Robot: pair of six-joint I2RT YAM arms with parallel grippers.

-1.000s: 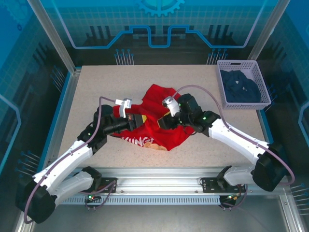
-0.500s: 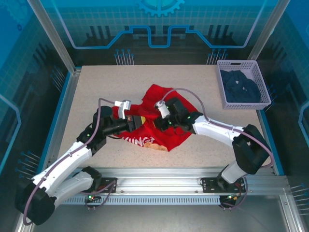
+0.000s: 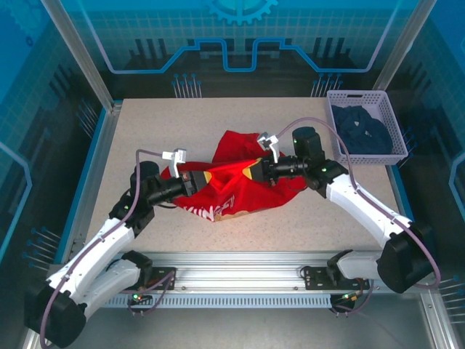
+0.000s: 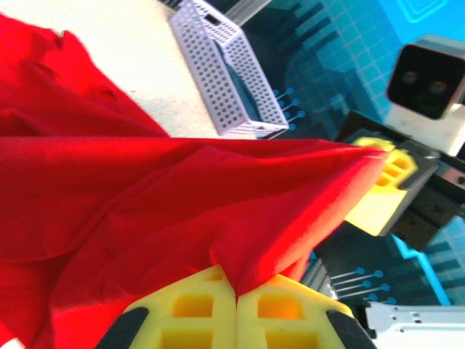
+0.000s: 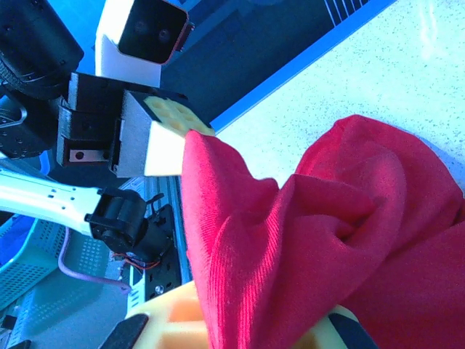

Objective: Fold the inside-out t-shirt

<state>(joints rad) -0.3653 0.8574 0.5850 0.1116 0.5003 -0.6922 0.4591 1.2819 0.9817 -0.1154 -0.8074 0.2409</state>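
Observation:
The inside-out t-shirt (image 3: 231,179) is bright red and hangs stretched between my two grippers over the middle of the table, with white lettering (image 3: 215,211) on its lower front part. My left gripper (image 3: 197,182) holds its left end. In the left wrist view the yellow fingers (image 4: 189,309) are pressed together on a pinched fold of the red cloth (image 4: 145,189). My right gripper (image 3: 256,171) holds the right end. In the right wrist view the shirt (image 5: 327,240) drapes over and between that gripper's (image 5: 247,331) jaws, hiding most of them.
A white perforated basket (image 3: 369,159) stands at the table's back right with a dark navy garment (image 3: 361,131) inside; the same basket (image 4: 232,80) appears in the left wrist view. Bare speckled tabletop (image 3: 145,131) lies left and behind the shirt.
My right gripper closed on the shirt, then drew back to the right. The left gripper shifted slightly left. The cloth is now pulled taut and lifted between them.

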